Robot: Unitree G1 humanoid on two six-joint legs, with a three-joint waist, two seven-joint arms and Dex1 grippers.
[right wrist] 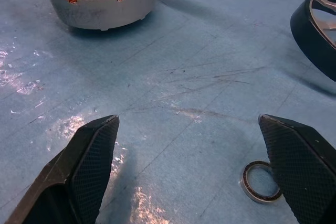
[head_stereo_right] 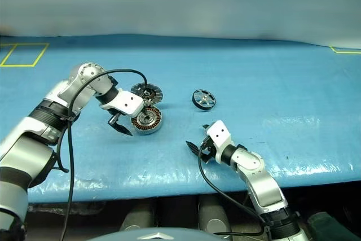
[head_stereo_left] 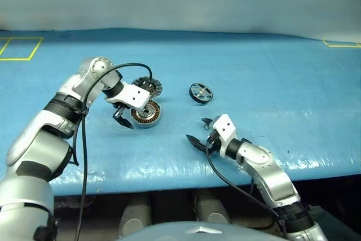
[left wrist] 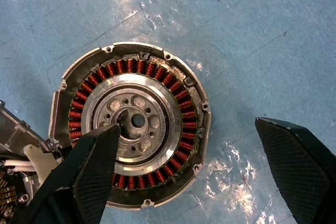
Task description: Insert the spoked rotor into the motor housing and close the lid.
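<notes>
The motor housing point(head_stereo_left: 148, 114), a metal disc with copper windings around a silver hub, lies on the blue table. My left gripper point(head_stereo_left: 121, 119) hangs open just above its left side, pointing steeply down. In the left wrist view one finger point(left wrist: 89, 171) overlaps the housing point(left wrist: 157, 77) and the other stands beyond its rim. The ribbed lid point(head_stereo_left: 151, 87) lies right behind the housing, partly hidden by my left hand. The black-rimmed spoked rotor point(head_stereo_left: 201, 92) rests to the right. My right gripper point(head_stereo_left: 198, 131) is open and empty, low over the table, in front of the rotor point(right wrist: 317, 30).
A thin metal ring point(right wrist: 257, 182) lies on the table beside my right gripper's finger. The blue table cover point(head_stereo_left: 271, 83) stretches wide to the right and back. Yellow tape marks point(head_stereo_left: 20, 49) sit at the far left, and the table's front edge point(head_stereo_left: 169, 176) is close.
</notes>
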